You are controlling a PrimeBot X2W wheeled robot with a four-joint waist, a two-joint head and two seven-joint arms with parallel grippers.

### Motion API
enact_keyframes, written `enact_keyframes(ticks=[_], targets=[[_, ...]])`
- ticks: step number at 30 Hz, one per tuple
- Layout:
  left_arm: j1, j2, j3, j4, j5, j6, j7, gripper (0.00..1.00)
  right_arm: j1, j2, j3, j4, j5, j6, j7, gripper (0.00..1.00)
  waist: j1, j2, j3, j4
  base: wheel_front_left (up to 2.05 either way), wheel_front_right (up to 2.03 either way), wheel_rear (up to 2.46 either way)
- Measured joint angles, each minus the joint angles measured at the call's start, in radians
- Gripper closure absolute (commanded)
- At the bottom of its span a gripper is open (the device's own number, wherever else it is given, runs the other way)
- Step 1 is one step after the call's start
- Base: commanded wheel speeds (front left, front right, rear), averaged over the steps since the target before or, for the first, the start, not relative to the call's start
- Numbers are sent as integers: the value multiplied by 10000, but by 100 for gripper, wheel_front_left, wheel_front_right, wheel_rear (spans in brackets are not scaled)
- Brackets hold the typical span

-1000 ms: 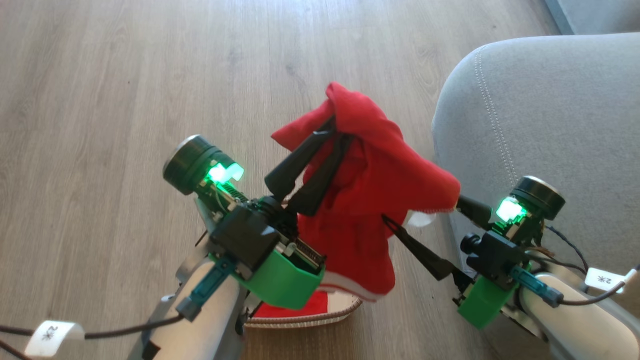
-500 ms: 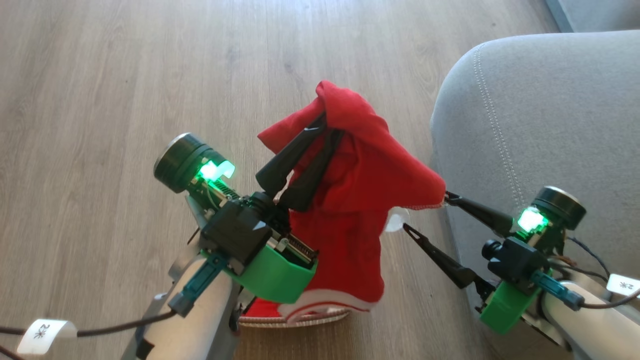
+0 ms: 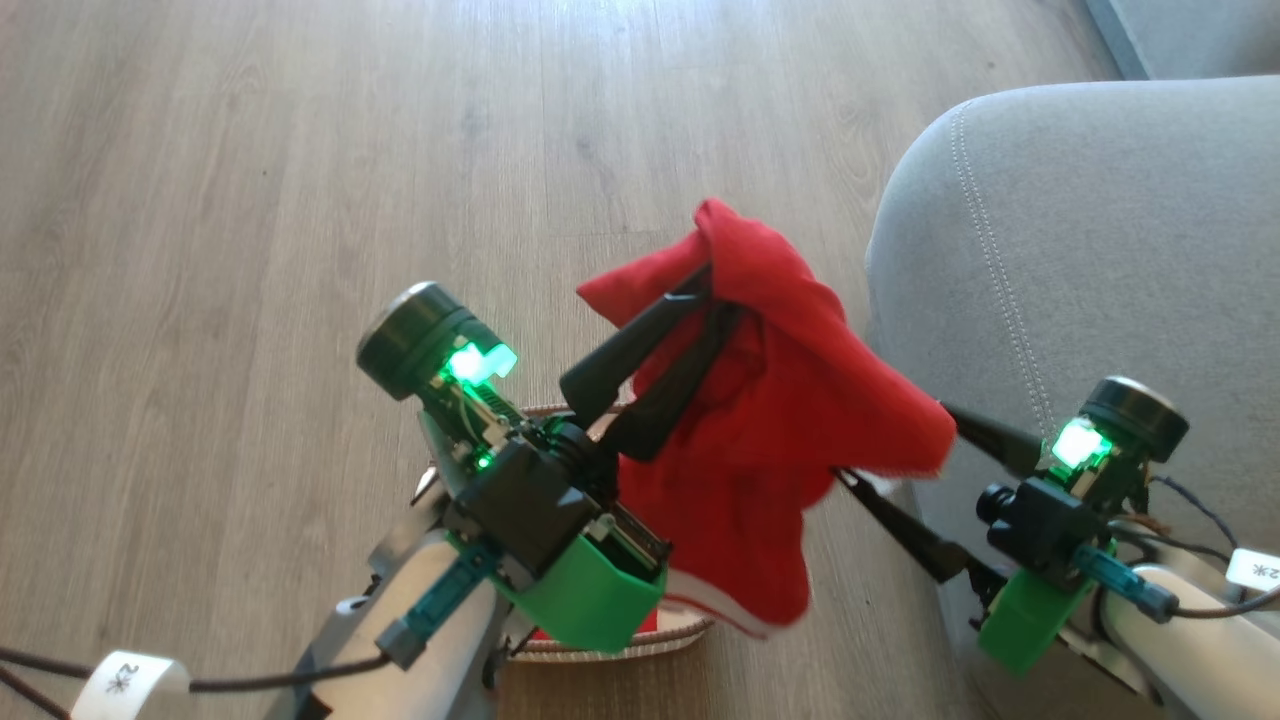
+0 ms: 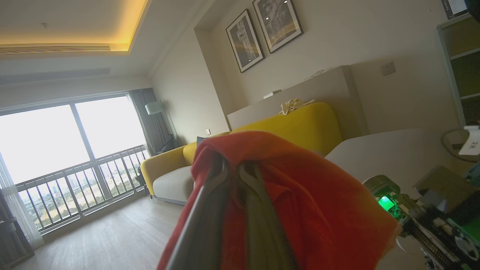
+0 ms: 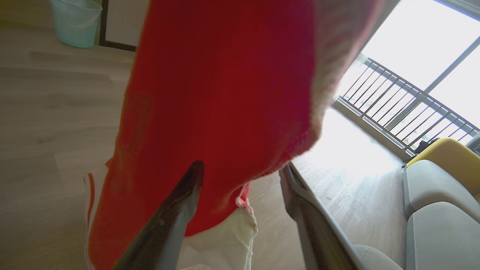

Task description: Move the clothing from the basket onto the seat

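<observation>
Since a second ago, the left gripper (image 3: 715, 292) has carried the clothing (image 3: 790, 400) slightly nearer the seat (image 3: 1100, 250), clamped tight on its top fold, above the basket (image 3: 600, 648). The right gripper (image 3: 895, 442) gapes wide around the hanging edge, gripping nothing. Mid-transfer, I judge; next, close the right gripper on the clothing, then open the left.

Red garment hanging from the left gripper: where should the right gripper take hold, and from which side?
Its free corner nearest the seat, approached from the robot's right. The red garment hangs bunched from the shut left gripper, and that thin corner juts between the right gripper's open fingers.
</observation>
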Motion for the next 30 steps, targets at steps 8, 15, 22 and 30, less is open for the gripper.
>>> enact_keyframes(ticks=[8,15,22,30], targets=[[-23,221,-614,-31,-2,-4,0,100,-647,-180,1390,-161,242,0,0,0,0,0,53,157,0,0,0],[-495,247,-1108,-27,-104,-4,0,100,-1607,334,2543,-13,336,0,0,0,0,0,325,288,0,0,0],[-647,245,-1524,8,-309,-4,0,100,-2055,1528,2989,495,667,0,0,0,0,0,505,388,0,0,0],[-870,176,-1916,-35,-495,-4,0,100,-2048,2679,2142,1615,343,0,0,82,0,0,542,572,0,0,0]])
